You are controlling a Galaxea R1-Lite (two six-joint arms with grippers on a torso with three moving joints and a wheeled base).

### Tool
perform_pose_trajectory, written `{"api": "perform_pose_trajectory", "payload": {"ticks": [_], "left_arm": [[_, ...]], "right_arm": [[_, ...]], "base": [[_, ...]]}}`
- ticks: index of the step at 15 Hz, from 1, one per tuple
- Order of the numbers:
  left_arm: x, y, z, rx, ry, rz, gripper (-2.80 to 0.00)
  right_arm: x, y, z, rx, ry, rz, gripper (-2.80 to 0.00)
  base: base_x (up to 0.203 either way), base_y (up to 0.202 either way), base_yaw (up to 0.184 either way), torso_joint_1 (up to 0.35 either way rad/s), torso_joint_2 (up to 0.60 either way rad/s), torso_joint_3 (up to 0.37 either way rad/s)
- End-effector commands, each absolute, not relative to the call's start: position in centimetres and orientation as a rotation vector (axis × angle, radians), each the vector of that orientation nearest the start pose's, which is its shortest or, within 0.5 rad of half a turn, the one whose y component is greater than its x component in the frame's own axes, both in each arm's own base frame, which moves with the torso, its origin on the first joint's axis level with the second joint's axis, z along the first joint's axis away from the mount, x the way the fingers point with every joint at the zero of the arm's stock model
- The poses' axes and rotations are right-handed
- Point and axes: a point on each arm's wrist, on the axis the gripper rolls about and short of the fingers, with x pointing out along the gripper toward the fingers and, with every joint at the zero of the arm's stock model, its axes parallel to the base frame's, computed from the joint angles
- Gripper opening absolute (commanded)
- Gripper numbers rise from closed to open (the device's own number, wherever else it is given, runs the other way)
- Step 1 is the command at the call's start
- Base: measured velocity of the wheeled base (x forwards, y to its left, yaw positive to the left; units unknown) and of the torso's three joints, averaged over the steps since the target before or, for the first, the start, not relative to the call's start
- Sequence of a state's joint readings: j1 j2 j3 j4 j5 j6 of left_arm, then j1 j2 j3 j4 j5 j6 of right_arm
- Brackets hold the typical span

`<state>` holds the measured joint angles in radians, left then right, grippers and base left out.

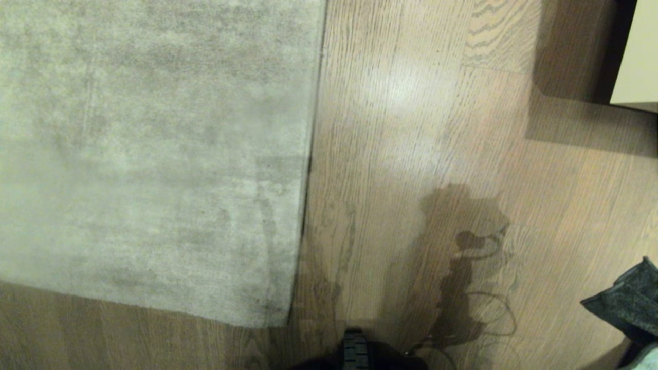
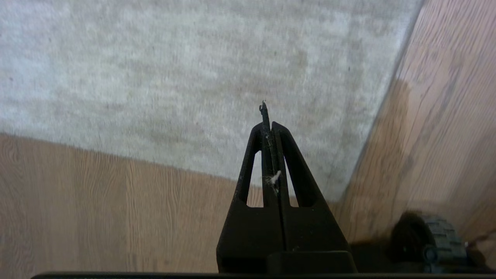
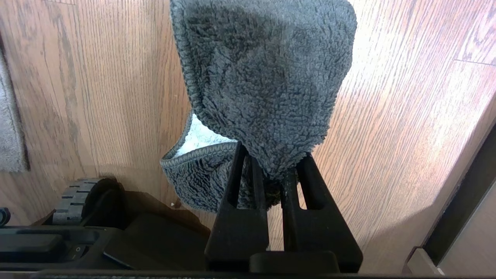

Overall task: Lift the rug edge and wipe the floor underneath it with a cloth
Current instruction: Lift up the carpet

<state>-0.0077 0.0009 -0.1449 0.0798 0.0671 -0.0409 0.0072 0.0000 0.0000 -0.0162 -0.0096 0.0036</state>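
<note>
Rug edge [image 1: 310,154] lies flat on the floor [image 1: 411,154] in my head view, hem straight, nothing lifted yet. Neither gripper shows here, only a corner of the cloth [image 1: 629,298] poking in low on my right side. I read that as deliberate: rag kept off to the right so the rug border stays free for the other arm.

Left wrist view: left gripper [image 2: 270,126] hangs above the rug's near corner, fingers pressed together, nothing between them but a bit of lint. Rug pile [image 2: 193,77] spreads ahead of the tips; the edge [image 2: 387,100] runs off to one side of them, not touched. Base wheel [image 2: 441,236] sits near the wrist. Looks like I still have to open the jaws before I can pinch that hem.

Right wrist view: right gripper [image 3: 271,166] clamped on the cloth [image 3: 267,77], jaws nearly together with a fold of fleece bunched between. Most of the rag flops forward past the tips, clear of the floor [image 3: 387,135] as far as I can tell. Rug [image 3: 9,131] is well off to the side of this hand.
</note>
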Motion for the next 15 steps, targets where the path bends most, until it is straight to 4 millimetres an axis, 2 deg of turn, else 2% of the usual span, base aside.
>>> {"api": "perform_pose_trajectory", "payload": {"ticks": [1,4,8,10,15], "left_arm": [[-3.6,0.2,10.9,-0.044,-0.068,0.060,-2.80],[-3.3,0.2,11.0,-0.043,-0.036,0.059,-2.80],[-2.8,0.1,9.9,-0.041,0.015,0.022,-2.80],[-2.6,0.1,10.3,-0.041,0.029,0.021,-2.80],[-1.5,0.1,12.8,-0.041,0.092,0.019,-2.80]], "right_arm": [[-2.3,0.0,7.7,0.003,-0.017,-0.002,-2.80],[-2.3,0.0,7.7,0.003,-0.017,-0.003,-2.80],[-2.3,0.0,7.7,0.003,-0.015,-0.003,-2.80],[-2.3,0.0,7.7,0.003,-0.017,-0.003,-2.80],[-2.3,0.0,7.7,0.003,-0.017,-0.002,-2.80]], "base": [[0.000,0.000,0.000,0.000,0.00,0.000],[0.000,0.000,0.000,0.000,0.00,0.000],[0.000,0.000,0.000,0.000,0.00,0.000],[0.000,0.000,0.000,0.000,0.00,0.000],[0.000,0.000,0.000,0.000,0.00,0.000]]}}
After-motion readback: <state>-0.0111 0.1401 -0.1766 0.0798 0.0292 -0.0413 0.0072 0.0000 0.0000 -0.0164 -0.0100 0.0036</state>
